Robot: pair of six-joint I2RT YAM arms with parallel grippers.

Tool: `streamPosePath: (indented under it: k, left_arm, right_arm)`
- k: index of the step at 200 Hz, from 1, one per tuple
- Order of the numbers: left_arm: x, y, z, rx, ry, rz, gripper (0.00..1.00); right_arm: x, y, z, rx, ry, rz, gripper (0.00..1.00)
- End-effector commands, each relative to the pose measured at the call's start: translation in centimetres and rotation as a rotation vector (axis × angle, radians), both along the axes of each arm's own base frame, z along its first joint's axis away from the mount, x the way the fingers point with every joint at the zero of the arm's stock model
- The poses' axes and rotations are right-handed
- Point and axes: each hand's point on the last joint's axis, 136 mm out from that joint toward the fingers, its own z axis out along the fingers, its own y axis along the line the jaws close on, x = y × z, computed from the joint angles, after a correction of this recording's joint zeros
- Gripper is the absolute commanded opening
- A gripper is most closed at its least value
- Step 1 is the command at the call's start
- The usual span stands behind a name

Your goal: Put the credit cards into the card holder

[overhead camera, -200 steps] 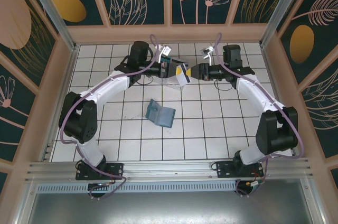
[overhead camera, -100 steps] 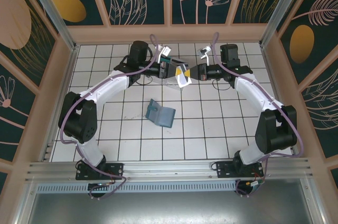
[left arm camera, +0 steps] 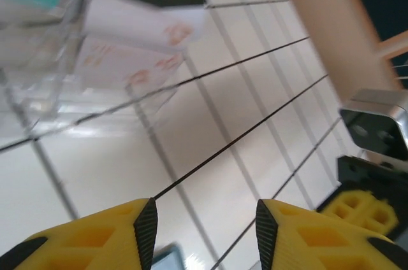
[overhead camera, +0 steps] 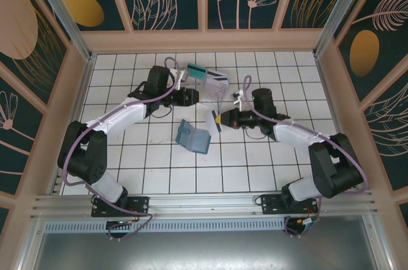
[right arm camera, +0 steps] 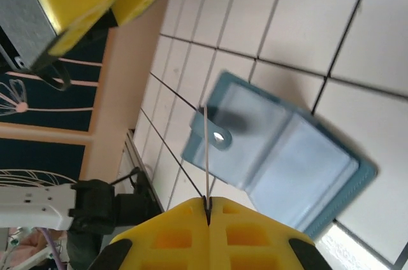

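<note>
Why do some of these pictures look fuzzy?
Left wrist view: the clear tray and cards are blurred, and the tiles show glare. Right wrist view: the card holder looks soft, with a shadow beside the gripped card. Top view: sharp, evenly lit.

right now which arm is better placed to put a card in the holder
Right. The right gripper is shut on a card over the open card holder; the left gripper is open and empty near the clear tray.

left arm (overhead camera: 121,112), right arm (overhead camera: 298,132): white links, black joints | cables (overhead camera: 361,169): purple | tool fingers (left arm camera: 95,238): yellow, black pads
</note>
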Motion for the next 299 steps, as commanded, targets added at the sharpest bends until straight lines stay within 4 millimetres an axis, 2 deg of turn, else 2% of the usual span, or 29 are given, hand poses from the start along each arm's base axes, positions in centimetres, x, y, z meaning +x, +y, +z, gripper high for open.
streamPosePath:
  k: [1,20,28,34,56,71,105,140,160,186,219,246,299]
  left_arm:
    - [-1.4,2.5,-3.8,0.14,0.053,0.054,0.47]
    - [-2.4,3.6,-5.5,0.188,0.085,0.076,0.47]
    - [-2.3,3.9,-5.5,0.2,0.081,0.087,0.47]
    - [-3.1,4.4,-6.6,0.222,0.103,0.088,0.47]
    - [-3.8,4.9,-7.2,0.238,0.121,0.091,0.47]
    - [-4.4,5.0,-7.5,0.236,0.137,0.084,0.48]
    - [-5.7,5.7,-8.5,0.267,0.175,0.079,0.48]
    - [-7.6,4.7,-9.1,0.188,0.236,0.014,0.46]
    - [-8.1,4.5,-9.5,0.159,0.252,0.012,0.4]
    - [-8.3,4.1,-9.7,0.113,0.259,0.014,0.19]
    - [-8.9,4.1,-11.2,0.086,0.292,0.031,0.06]
    - [-9.4,4.3,-11.9,0.059,0.313,0.062,0.0]
    - [-10.0,5.2,-11.9,-0.021,0.335,0.171,0.0]
  right_arm:
    - [1.5,1.3,0.5,0.072,-0.025,-0.127,0.0]
    - [1.5,1.6,-1.1,0.089,0.032,-0.164,0.0]
    - [1.6,1.8,-1.6,0.097,0.049,-0.177,0.0]
    - [1.6,2.0,-1.9,0.099,0.059,-0.181,0.0]
    - [2.0,2.5,-3.2,0.076,0.086,-0.186,0.0]
    - [1.3,3.6,-3.8,0.075,0.099,-0.161,0.0]
    - [0.8,4.4,-4.6,0.064,0.115,-0.14,0.0]
    - [0.6,4.5,-5.4,0.051,0.126,-0.14,0.0]
    - [0.6,4.6,-5.6,0.051,0.129,-0.142,0.0]
    - [0.6,4.7,-5.8,0.051,0.129,-0.141,0.0]
    - [0.4,5.1,-6.2,0.048,0.136,-0.134,0.0]
    - [0.0,5.4,-6.8,0.032,0.142,-0.137,0.0]
    - [-0.4,4.3,-8.3,-0.011,0.171,-0.201,0.0]
